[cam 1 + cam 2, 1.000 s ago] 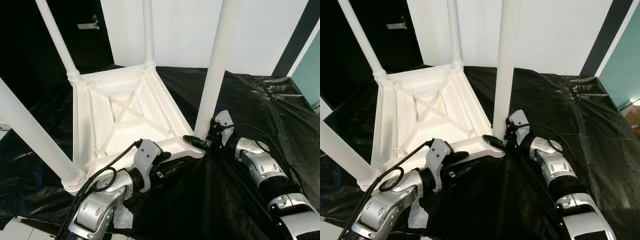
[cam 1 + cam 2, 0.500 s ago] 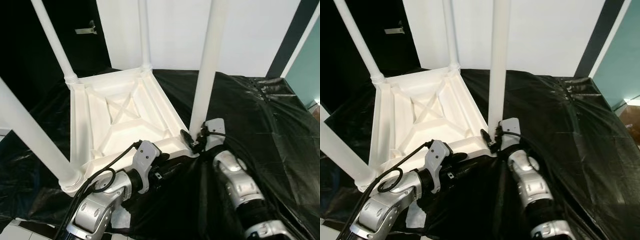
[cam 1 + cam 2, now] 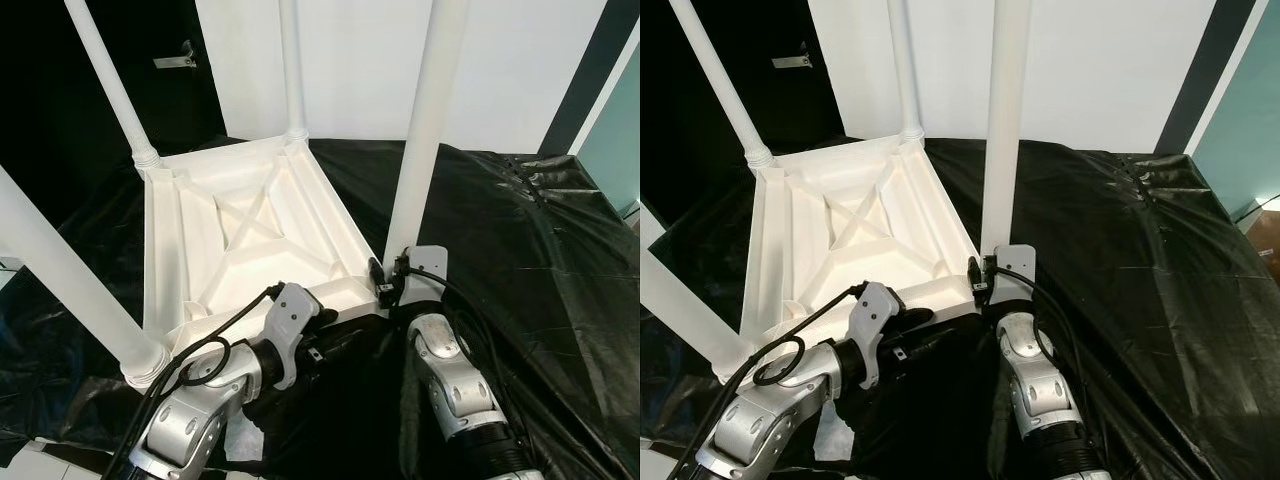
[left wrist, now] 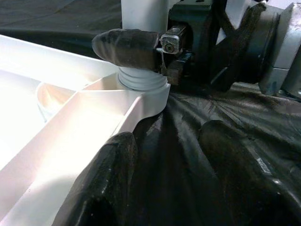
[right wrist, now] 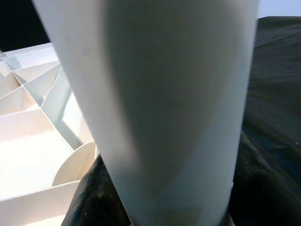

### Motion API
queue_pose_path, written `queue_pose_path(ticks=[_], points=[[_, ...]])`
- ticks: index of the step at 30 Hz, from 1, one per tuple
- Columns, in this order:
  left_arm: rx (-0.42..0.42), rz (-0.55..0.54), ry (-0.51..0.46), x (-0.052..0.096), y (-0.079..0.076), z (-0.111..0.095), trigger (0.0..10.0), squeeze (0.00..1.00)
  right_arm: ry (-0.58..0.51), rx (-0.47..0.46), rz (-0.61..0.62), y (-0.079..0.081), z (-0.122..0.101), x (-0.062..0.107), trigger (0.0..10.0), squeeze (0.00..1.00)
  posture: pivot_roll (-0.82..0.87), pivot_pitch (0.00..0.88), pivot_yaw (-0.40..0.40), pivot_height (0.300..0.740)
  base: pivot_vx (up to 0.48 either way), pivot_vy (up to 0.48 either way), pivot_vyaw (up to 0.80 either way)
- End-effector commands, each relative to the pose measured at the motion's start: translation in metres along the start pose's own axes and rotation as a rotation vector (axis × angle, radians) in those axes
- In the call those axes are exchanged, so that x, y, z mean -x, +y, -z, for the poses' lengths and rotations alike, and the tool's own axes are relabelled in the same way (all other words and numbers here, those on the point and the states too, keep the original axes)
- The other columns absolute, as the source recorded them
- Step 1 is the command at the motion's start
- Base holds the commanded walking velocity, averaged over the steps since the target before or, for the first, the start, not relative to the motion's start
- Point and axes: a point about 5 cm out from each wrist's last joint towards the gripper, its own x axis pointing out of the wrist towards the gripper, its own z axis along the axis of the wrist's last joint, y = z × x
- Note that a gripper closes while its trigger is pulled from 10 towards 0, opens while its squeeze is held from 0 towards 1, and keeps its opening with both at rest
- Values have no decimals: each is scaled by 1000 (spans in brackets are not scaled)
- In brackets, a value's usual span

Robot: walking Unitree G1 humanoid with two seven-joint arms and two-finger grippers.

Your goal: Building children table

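Still risky: right gripper (image 3: 385,283) clamped on leg (image 3: 420,130) base, left gripper (image 3: 335,340) spread at tabletop (image 3: 200,250) edge; could cross-thread or tilt.

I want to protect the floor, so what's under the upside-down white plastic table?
Crinkled black plastic sheeting lies beneath the upside-down white plastic table and spreads out around it. Whatever lies below the sheeting is covered, so the floor itself cannot be seen there.
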Motion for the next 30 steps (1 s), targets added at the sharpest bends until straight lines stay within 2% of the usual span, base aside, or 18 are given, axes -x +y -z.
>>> queue_pose_path(ticks=[1,2,3,11,15,16,18,20,21,22,26,30], points=[[-6,58,4,-1,-5,-2,10000,0,83,-34,6,4,17,8,10000,706,-33,0,14,740,0,0,0],[-6,58,4,-1,-5,-2,10000,0,83,-34,6,4,17,8,10000,706,-33,0,14,740,0,0,0],[-6,59,4,-1,-5,-2,10000,0,67,-26,-9,2,14,9,10000,1000,-32,0,12,740,0,0,0],[2,50,0,0,-5,-1,10000,0,-31,-28,-140,-13,2,23,10000,1000,-36,0,7,740,0,0,0],[7,47,-2,-1,-6,-1,10000,0,-42,-10,-300,-30,-1,30,10000,1000,-41,0,8,740,0,0,0],[7,45,-3,-1,-6,-1,10000,0,-40,18,-357,-35,-2,29,10000,0,-42,0,8,740,0,0,0],[7,43,-4,-1,-5,-1,10000,0,-31,54,-439,-43,-4,28,10000,0,-42,0,9,740,0,0,0],[7,42,-4,0,-5,-1,10000,0,-27,66,-467,-46,-5,27,10000,0,-42,0,9,740,0,0,0],[7,40,-4,0,-4,-1,10000,0,-22,70,-530,-51,-9,22,10000,0,-39,0,8,740,0,0,0],[7,40,-4,0,-4,-1,10000,0,-22,70,-530,-51,-9,22,10000,0,-39,0,8,740,0,0,0],[1,38,-4,-1,-2,-2,10000,0,-12,170,-660,-54,-20,-5,10000,0,-34,0,5,740,0,0,0],[-3,37,-7,-2,-1,-2,10000,0,0,214,-712,-50,-22,-17,10000,0,-29,0,5,740,0,0,0]])
